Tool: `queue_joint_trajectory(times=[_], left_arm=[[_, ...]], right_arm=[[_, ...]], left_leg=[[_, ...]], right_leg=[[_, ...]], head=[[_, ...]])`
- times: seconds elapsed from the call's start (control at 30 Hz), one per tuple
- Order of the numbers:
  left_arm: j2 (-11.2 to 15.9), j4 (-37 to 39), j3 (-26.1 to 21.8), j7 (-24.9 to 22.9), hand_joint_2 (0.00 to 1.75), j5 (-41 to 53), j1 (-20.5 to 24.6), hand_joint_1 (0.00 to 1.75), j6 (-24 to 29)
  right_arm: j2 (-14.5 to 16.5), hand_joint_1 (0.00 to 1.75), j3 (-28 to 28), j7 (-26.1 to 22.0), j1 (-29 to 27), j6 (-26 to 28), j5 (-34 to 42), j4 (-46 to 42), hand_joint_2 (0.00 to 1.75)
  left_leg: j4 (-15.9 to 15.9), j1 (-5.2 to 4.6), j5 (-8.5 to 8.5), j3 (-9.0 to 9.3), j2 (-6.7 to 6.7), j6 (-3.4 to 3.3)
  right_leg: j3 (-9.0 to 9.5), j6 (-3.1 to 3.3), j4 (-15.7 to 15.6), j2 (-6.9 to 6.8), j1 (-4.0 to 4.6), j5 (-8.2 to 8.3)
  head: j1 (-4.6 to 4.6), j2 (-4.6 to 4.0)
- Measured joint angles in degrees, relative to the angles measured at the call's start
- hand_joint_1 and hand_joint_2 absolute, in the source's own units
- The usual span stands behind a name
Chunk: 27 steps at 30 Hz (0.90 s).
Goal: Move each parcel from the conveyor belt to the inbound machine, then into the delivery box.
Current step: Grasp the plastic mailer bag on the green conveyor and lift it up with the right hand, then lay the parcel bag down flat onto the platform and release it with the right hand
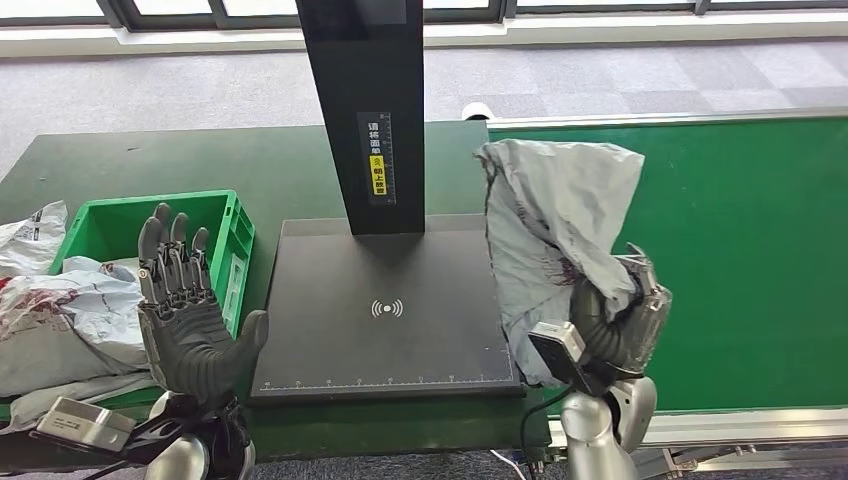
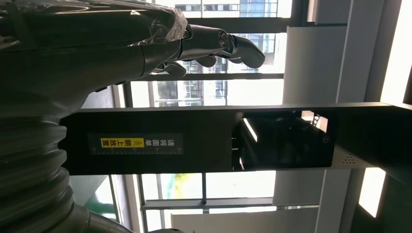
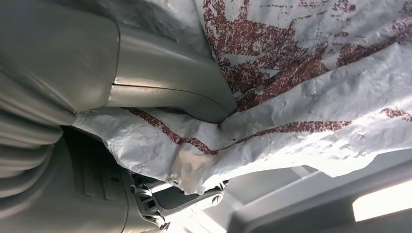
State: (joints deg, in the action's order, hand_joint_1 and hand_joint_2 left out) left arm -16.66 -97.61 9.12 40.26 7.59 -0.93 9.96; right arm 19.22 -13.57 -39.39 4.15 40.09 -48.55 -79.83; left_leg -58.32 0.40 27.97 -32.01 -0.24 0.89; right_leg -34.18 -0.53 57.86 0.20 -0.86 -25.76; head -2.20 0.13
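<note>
Parcels (image 1: 60, 320) in grey plastic are heaped at the near left, spilling over the green box (image 1: 235, 235), whose near part is covered by them and by the left hand (image 1: 190, 320). That hand is raised in front of the box with its fingers spread and upright, nothing held in it. The dark scanner plate (image 1: 385, 310) of the machine is set in the middle of the table (image 1: 250, 165), its black post (image 1: 372, 110) rising from the far edge and cut off at the top of the head view; a yellow label (image 1: 378, 160) is fixed on the post, its print too small to be read. At the right, a grey parcel (image 1: 560, 220) with dark red markings is gripped by the right hand (image 1: 615, 320) and held up between the plate's right edge and the green belt (image 1: 750, 250), part of both being hidden behind it. In the right wrist view the thumb (image 3: 170, 87) is seen pressed into the crumpled wrapping (image 3: 301, 97), and the fingers are mostly covered by it. Carpet and window frames are seen beyond the table.
</note>
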Motion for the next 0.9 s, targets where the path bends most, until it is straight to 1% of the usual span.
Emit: queue_joint_trajectory(times=[0.17,0.3,0.4,0.6,0.83,0.87,0.9], left_arm=[[0.0,0.3,0.8,0.0,1.75,-0.1,0.3,0.0,-1.0],[-0.1,1.1,1.4,0.0,1.75,0.1,1.4,0.0,-2.5],[-0.3,1.9,1.7,0.0,1.75,0.3,1.9,0.0,-3.5],[-0.8,3.5,2.6,-0.1,1.75,0.6,2.9,0.0,-4.2],[-1.2,5.7,2.9,-0.1,1.75,0.7,4.2,0.0,-4.9],[-1.2,5.9,3.1,-0.1,1.75,0.7,4.3,0.0,-4.9],[-1.2,6.1,3.3,-0.1,1.75,0.7,4.4,0.0,-4.9]], right_arm=[[0.1,1.75,6.9,3.4,2.5,0.0,-4.7,6.2,1.75],[0.5,1.75,13.5,8.8,6.1,0.0,-7.4,14.9,1.75],[0.9,1.75,17.3,11.6,8.8,0.0,-7.7,20.3,1.75],[1.6,1.75,20.5,12.7,12.6,0.0,-6.5,27.1,1.75],[1.8,1.75,23.1,14.1,16.7,0.0,-2.8,34.4,1.75],[1.8,1.44,23.4,14.4,17.2,0.0,-2.6,35.4,1.75],[1.9,1.0,23.8,14.7,17.6,0.0,-2.5,36.3,1.75]], left_leg=[[0.0,0.01,-0.07,-0.02,-0.03,-0.03],[0.0,0.02,-0.08,0.02,0.07,-0.02],[0.0,0.02,-0.09,0.02,0.02,0.0],[0.0,0.01,-0.09,0.0,0.03,0.0],[0.0,0.0,-0.09,0.0,0.05,0.0],[0.0,0.0,-0.09,0.0,0.05,0.0],[0.0,0.0,-0.09,0.01,0.05,0.0]], right_leg=[[0.04,0.0,0.0,-0.08,0.01,0.01],[0.01,0.01,0.0,0.02,0.01,0.04],[0.0,0.0,0.0,0.0,0.01,0.05],[-0.01,0.0,0.0,0.01,0.01,0.05],[-0.03,0.0,0.0,0.02,0.0,0.05],[-0.03,0.0,0.0,0.02,0.01,0.05],[-0.03,0.0,0.0,0.03,0.01,0.06]], head=[[-0.01,0.0],[0.02,0.0],[0.01,0.0],[0.01,0.0],[0.01,0.0],[0.01,0.0],[0.01,0.0]])
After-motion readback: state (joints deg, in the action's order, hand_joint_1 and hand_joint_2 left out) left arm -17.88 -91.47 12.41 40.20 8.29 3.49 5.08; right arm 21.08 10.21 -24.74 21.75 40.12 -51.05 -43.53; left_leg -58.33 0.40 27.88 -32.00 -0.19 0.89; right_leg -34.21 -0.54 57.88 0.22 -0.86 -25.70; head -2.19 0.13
